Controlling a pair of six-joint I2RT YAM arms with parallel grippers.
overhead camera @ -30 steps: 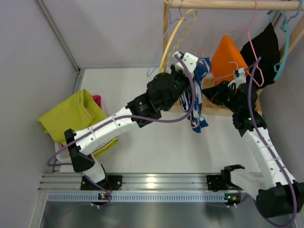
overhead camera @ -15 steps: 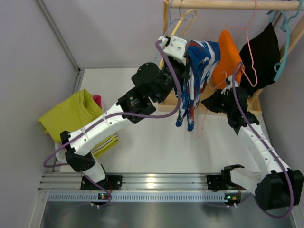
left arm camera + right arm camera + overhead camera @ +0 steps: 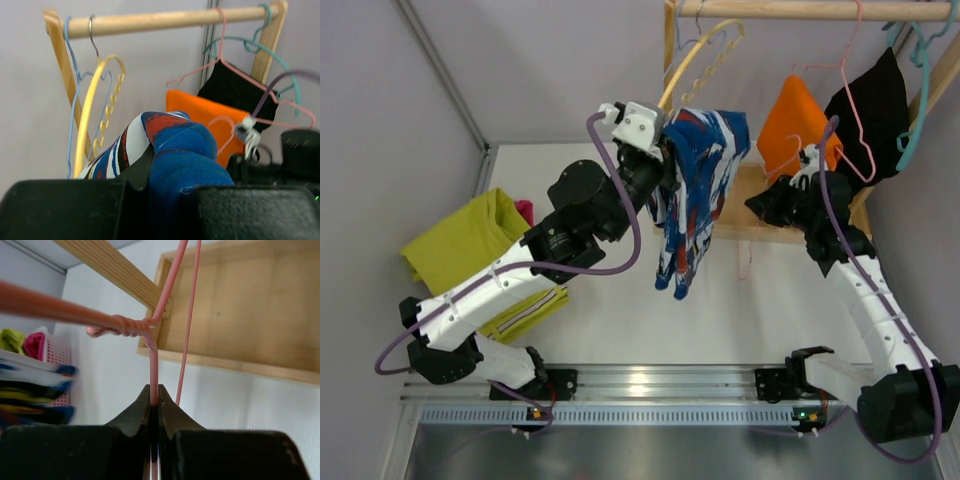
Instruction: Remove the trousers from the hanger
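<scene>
The trousers (image 3: 695,190), patterned in blue, white and red, are held by the left gripper (image 3: 167,187). Its 2 fingers are pressed together on a bunched fold of the cloth. The trousers are kept up in the air over the far part of the tabletop (image 3: 620,310), just in front of the left post of the wooden rack (image 3: 669,60), and the legs hang down freely from the grip. The cloth does not touch the pink hanger (image 3: 152,365).

The right gripper (image 3: 154,396) is closed fully on the wire of this pink hanger, just under its twisted neck, so the wire is pinched between the 2 jaws. In the top view this gripper is seen in front of the orange garment (image 3: 800,125).

On the rail (image 3: 770,10) 1 yellow hanger (image 3: 685,70) is hung at the left end, and a black garment (image 3: 875,100) is hung at the right end. At the left edge of the tabletop a yellow-green garment (image 3: 470,245) is laid, with a pink basket (image 3: 525,212) underneath it.
</scene>
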